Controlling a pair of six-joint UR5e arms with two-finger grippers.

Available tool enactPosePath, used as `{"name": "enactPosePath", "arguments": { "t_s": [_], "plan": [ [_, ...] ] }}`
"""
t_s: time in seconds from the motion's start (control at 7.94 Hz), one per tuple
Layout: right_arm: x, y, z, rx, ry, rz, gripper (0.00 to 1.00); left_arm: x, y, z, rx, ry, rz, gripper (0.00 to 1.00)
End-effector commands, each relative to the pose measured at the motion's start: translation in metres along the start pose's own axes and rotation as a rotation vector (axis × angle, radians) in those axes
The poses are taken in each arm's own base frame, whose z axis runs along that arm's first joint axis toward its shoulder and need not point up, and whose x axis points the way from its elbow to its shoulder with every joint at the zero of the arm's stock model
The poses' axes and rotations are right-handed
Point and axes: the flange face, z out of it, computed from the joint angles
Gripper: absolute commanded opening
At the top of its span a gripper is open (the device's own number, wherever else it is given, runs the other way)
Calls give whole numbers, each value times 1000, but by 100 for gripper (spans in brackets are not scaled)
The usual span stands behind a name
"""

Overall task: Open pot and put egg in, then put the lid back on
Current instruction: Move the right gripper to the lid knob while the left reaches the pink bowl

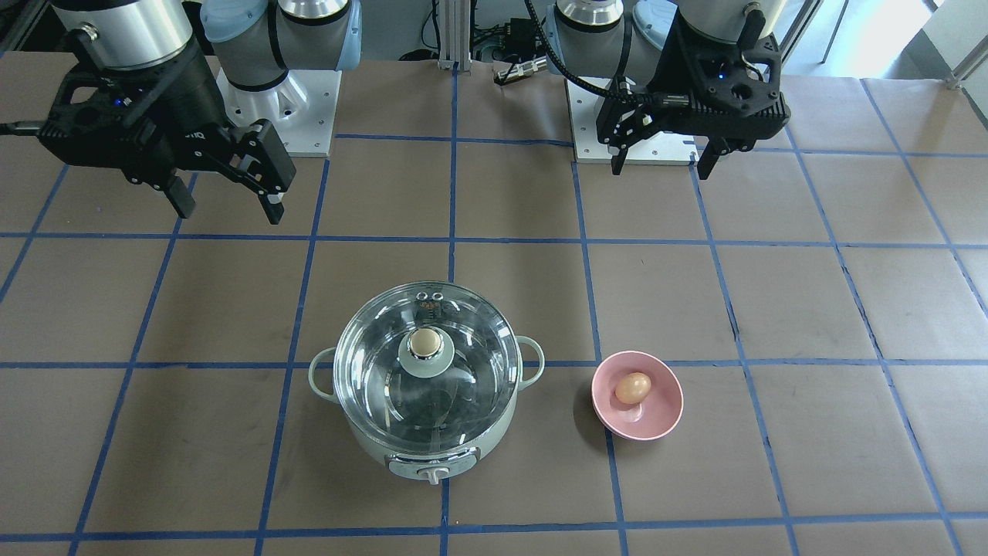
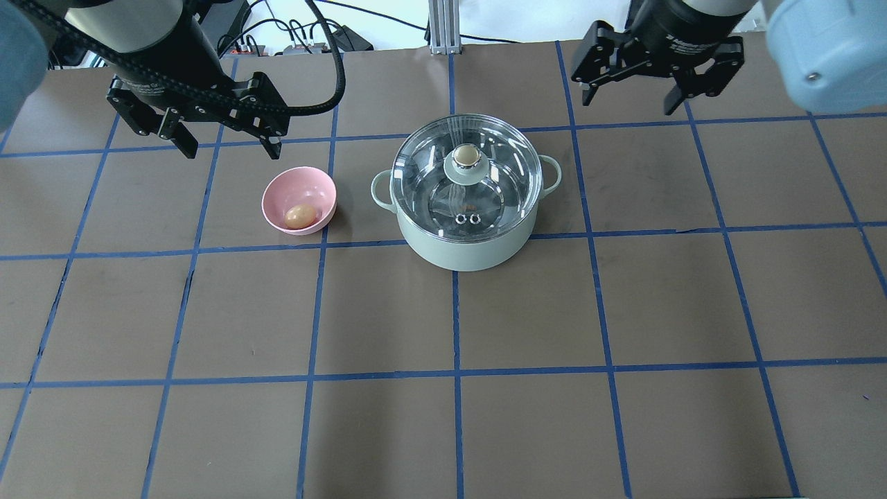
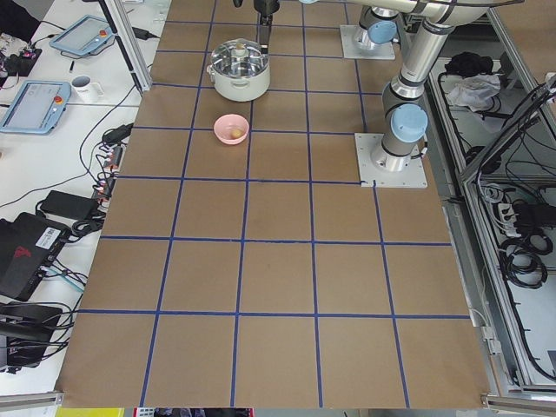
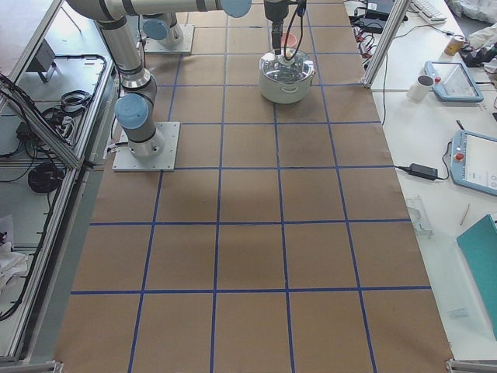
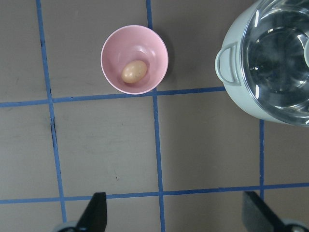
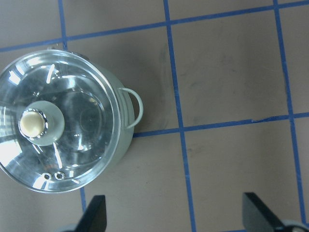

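Left gripper point(image 2: 231, 145) agape, apart from egg point(image 2: 300, 216)

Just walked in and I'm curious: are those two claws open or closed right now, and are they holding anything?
Left gripper: open, holding nothing.
Right gripper: open, holding nothing.

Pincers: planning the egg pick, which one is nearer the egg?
The left pincer, which hangs just beyond the pink bowl holding the egg; the right pincer is off on the other side of the pot.
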Motion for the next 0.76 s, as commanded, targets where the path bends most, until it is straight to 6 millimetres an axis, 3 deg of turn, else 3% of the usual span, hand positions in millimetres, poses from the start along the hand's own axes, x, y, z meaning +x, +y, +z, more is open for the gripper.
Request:
{"name": "enactPosePath", "arguments": {
  "t_s": [0.0, 0.13, 0.25, 0.38, 0.63],
  "plan": [
    [-68, -16, 48, 8, -13, 67, 100, -2, -49, 58, -21, 1, -10, 100],
    [-91, -27, 81, 28, -23, 95, 100, -3, -76, 91, -26, 1, -2, 100],
    [-114, -27, 111, 13, -21, 117, 100, -17, -100, 120, -26, 8, -18, 100],
    [-129, -27, 131, 37, 21, 101, 100, -19, -119, 156, -22, 75, -23, 100],
    [-150, -22, 157, 38, 18, 107, 100, -26, -131, 228, -97, 68, -33, 100]
  ]
}}
